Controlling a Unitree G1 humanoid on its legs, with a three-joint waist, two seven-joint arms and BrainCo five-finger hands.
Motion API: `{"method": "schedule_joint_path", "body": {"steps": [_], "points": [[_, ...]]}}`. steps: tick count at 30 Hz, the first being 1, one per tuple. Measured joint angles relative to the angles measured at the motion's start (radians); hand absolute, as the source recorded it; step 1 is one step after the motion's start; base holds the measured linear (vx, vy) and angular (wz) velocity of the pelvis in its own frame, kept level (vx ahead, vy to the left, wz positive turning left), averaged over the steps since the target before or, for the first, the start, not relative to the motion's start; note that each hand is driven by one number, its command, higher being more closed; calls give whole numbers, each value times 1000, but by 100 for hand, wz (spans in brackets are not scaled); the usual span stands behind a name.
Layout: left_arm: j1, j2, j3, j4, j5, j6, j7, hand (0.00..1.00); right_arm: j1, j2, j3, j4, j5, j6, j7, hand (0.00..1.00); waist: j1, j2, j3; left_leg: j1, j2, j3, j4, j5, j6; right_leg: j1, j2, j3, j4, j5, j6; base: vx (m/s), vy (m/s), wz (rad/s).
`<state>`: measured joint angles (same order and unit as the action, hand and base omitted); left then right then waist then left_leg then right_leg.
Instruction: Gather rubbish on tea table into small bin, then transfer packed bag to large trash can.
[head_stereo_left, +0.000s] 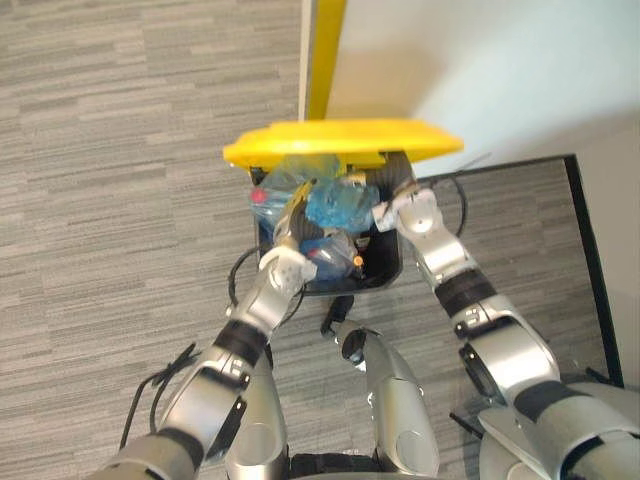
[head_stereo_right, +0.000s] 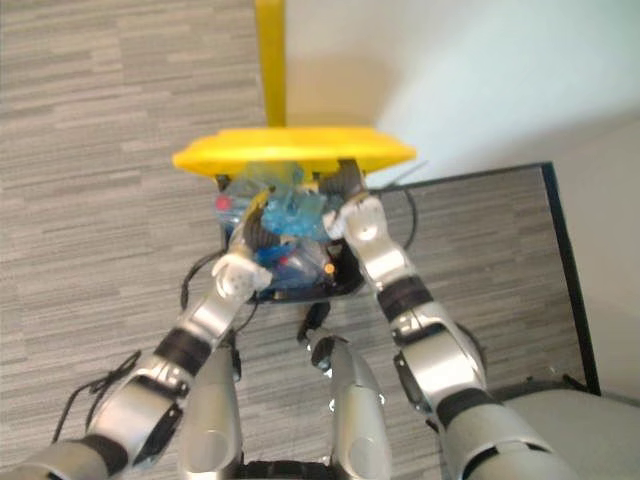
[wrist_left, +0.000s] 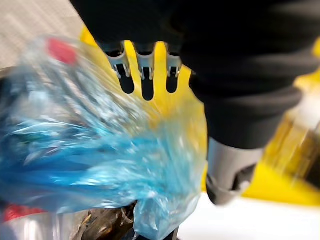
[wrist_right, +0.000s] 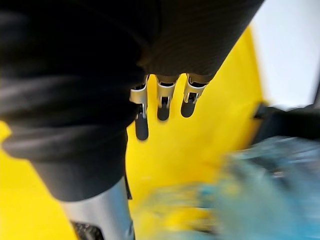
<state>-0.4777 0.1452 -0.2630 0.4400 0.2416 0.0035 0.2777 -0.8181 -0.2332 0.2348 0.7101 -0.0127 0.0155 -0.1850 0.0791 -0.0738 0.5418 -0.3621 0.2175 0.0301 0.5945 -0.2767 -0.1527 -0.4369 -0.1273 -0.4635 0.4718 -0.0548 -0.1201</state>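
Note:
A black large trash can (head_stereo_left: 388, 262) stands on the floor before me with its yellow lid (head_stereo_left: 340, 140) tipped up at the far side. A blue plastic bag (head_stereo_left: 335, 205) stuffed with rubbish sits in the can's mouth, and a red cap (head_stereo_left: 258, 196) shows at its left edge. My left hand (head_stereo_left: 292, 225) rests against the bag's left side; in its wrist view the fingers (wrist_left: 146, 65) lie straight before the yellow lid, thumb apart. My right hand (head_stereo_left: 405, 208) is at the bag's right side, its fingers (wrist_right: 162, 95) straight before the yellow lid, the bag (wrist_right: 265, 190) beside them.
A white wall with a yellow post (head_stereo_left: 325, 60) rises right behind the can. Grey striped carpet spreads to the left. A black strip (head_stereo_left: 590, 260) borders the floor at the right.

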Motion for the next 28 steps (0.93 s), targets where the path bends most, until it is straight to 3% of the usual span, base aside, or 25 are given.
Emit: {"method": "schedule_joint_path", "body": {"steps": [4,5,7,11,12,15,16,17,19,20,21,22,23,24,26,28], "points": [[201,1,105,-34,-84,-28,-21,0,171,39,-57,11,-38,18,14,0,22,2,-32,53,-2,6,20,-24,28,52,-6,6,15,-19,19,4,72,0],[315,1,160,-26,-129,-36,-40,0,265,80,-71,11,-68,26,22,0,29,1,-80,72,-8,20,26,-40,39,55,-12,24,33,-34,38,14,83,-21],[402,-2,213,15,-151,-40,-50,0,328,108,-72,11,-80,26,31,0,36,6,-112,97,-9,38,42,-56,45,64,-13,46,49,-41,47,15,93,-34],[539,-7,368,261,-189,-19,-81,0,488,147,-76,-15,-129,23,59,0,33,8,-154,191,-14,98,57,-95,57,107,-11,112,62,-45,75,-68,115,-38],[545,-1,410,332,-190,-9,-85,0,549,148,-76,-42,-143,18,63,0,28,8,-164,194,-17,107,57,-95,57,110,-9,126,54,-36,90,-132,135,-37],[594,-2,461,445,-186,14,-84,0,722,152,-88,-79,-175,4,78,0,0,-8,-211,218,-19,158,-5,-62,65,109,1,176,-23,19,186,-128,105,-45],[611,-2,476,455,-185,14,-83,0,782,157,-108,-74,-188,3,82,0,-18,-8,-228,229,-20,182,-74,-18,71,91,3,199,11,15,184,-123,38,-14],[628,5,484,468,-184,22,-81,0,847,159,-142,-63,-215,3,87,0,-48,-23,-248,255,-26,183,-156,37,68,76,1,227,172,-31,145,-56,5,0],[630,6,483,469,-184,28,-69,0,927,173,-208,-63,-223,1,84,0,-59,-18,-257,287,-25,182,-229,81,57,96,-12,246,329,-88,143,-21,-61,1],[647,8,488,465,-184,31,-60,0,976,193,-271,-62,-214,-13,70,0,-60,-32,-285,289,-22,185,-246,91,48,152,-28,297,377,-128,156,-26,-121,-17],[651,8,494,463,-184,31,-59,0,985,195,-278,-55,-214,-14,64,0,-60,-38,-292,287,-21,186,-241,90,45,178,-25,317,347,-159,179,-51,-189,-26],[647,3,504,462,-183,32,-57,0,994,199,-303,-24,-212,-23,56,0,-58,-48,-307,274,-23,183,-240,88,33,209,-2,315,272,-197,179,-62,-156,-38],[642,-23,512,468,-176,33,-54,0,992,203,-340,35,-211,-23,36,0,-43,-30,-352,274,-22,185,-273,102,29,253,35,319,115,-236,173,-30,-162,-61],[637,-47,517,471,-173,29,-51,0,982,198,-365,84,-210,-23,27,0,-24,-12,-370,275,-22,185,-305,122,33,276,56,315,16,-241,106,0,-80,-69],[633,-72,510,498,-161,30,-49,0,934,173,-422,193,-177,-13,14,0,-32,44,-397,302,-9,176,-400,176,51,313,101,322,-117,-169,114,-39,-32,-39],[628,-79,486,513,-161,29,-49,0,923,151,-430,252,-163,-5,8,0,-37,63,-414,332,-11,176,-468,207,53,336,115,329,-183,-134,121,-20,17,-11]]}}
